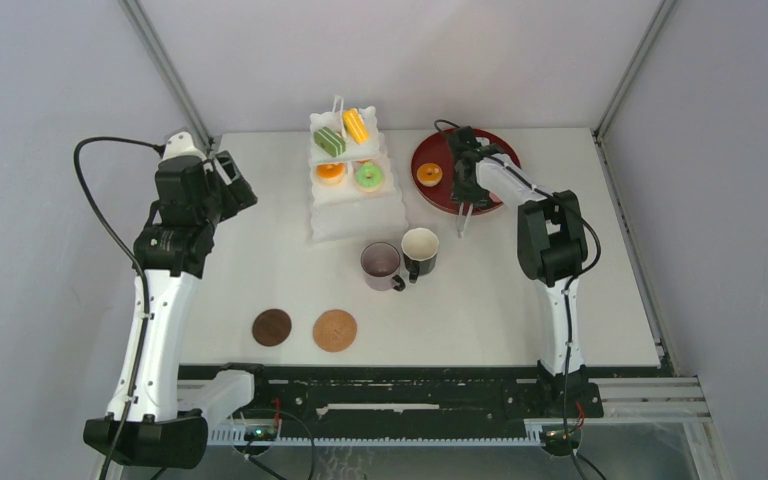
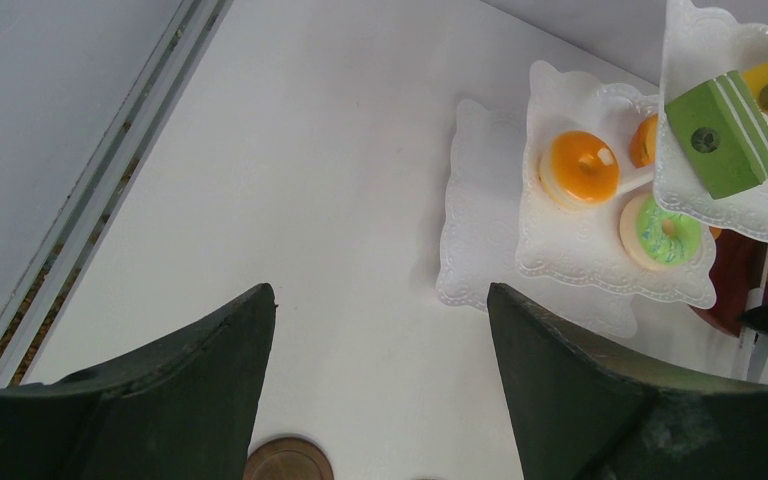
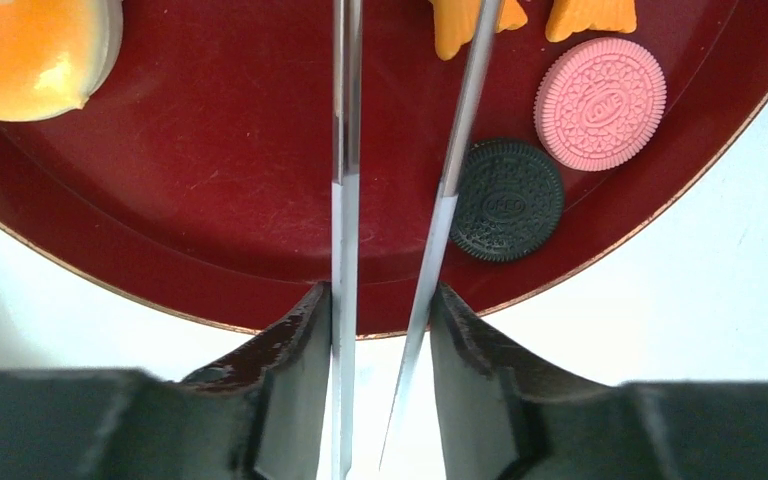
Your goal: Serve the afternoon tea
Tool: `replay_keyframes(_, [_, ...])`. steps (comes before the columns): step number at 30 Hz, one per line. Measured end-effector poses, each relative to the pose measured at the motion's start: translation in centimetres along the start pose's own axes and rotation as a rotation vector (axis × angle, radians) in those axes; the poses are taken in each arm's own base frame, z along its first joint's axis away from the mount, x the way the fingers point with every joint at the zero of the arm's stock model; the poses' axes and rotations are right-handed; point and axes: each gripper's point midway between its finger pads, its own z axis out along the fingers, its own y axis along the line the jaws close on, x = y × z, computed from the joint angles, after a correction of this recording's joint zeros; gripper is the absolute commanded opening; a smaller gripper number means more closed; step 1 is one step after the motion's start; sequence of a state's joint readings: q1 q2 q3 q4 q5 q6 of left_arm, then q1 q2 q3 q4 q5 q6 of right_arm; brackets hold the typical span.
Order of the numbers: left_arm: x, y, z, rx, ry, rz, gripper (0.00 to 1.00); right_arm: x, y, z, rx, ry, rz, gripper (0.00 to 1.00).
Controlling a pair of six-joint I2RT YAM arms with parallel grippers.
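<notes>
left jaws wide apart, empty | right jaws clamped on long metal tongs [image 3: 345,120] over dark red round tray [image 3: 210,200]

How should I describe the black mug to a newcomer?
Find the white three-tier stand at the far middle of the table. Two mugs stand side by side just nearer than it. The black mug is the right one, pale inside; the mauve mug beside it is purple.
</notes>
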State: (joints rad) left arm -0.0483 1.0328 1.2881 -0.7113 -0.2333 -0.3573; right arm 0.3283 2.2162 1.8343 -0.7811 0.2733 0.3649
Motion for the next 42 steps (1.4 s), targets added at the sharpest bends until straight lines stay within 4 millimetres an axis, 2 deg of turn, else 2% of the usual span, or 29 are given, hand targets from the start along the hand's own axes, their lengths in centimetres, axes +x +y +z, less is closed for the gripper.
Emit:
replay_keyframes(4, [-0.1, 0.0, -0.1, 0.002, -0.004, -0.001, 0.82, 0.0, -0.1, 0.0, 0.001, -0.01, 0.01, 0.27])
replay_keyframes(8, [-0.2, 0.0, -0.3, 0.003, -0.008, -0.002, 0.82, 0.7, -0.7, -0.9, -0.009, -0.01, 0.021, 0.24])
replay_keyframes(11, [-0.2, 0.0, -0.4, 0.004, -0.011, -0.003, 0.82, 0.8, -1.2, -2.4, -0.026, -0.024, 0.029, 0.22])
replay_keyframes(17, [-0.4, 0.0, -0.7, 0.008, -0.019, -0.005, 0.82, -1.3, -1.6, -6.5, -0.075, -0.126, 0.063, 0.19])
replay_keyframes(21, [-0.5, 0.0, -0.9, 0.01, -0.026, -0.007, 0.82, -1.0, -2.2, -8.4, -0.097, -0.161, 0.074, 0.18])
replay_keyframes(25, [-0.6, 0.0, -1.1, 0.014, -0.033, -0.008, 0.82, 1.9, -4.0, -9.9, -0.099, -0.157, 0.093, 0.18])
replay_keyframes(30, [-0.8, -0.1, -1.6, 0.026, -0.042, -0.012, 0.82, 7.8, -7.7, -11.6, -0.101, -0.145, 0.159, 0.18])
replay_keyframes(34, [-0.3, -0.1, -1.5, 0.036, -0.034, -0.011, 0.82, 11.9, -9.8, -11.3, -0.095, -0.126, 0.219, 0.21])
replay_keyframes(39, [0.5, -0.3, -1.3, 0.051, -0.011, -0.008, 0.82, 16.3, -11.2, -8.5, -0.057, -0.024, 0.26, 0.34])
replay_keyframes(41, [0.7, -0.5, -1.2, 0.059, -0.005, -0.008, 0.82, 16.9, -11.4, -7.4, -0.048, 0.005, 0.275, 0.45])
replay_keyframes(42, [0.7, -0.5, -1.2, 0.062, -0.004, -0.01, 0.82, 16.8, -11.4, -7.0, -0.044, 0.01, 0.285, 0.57])
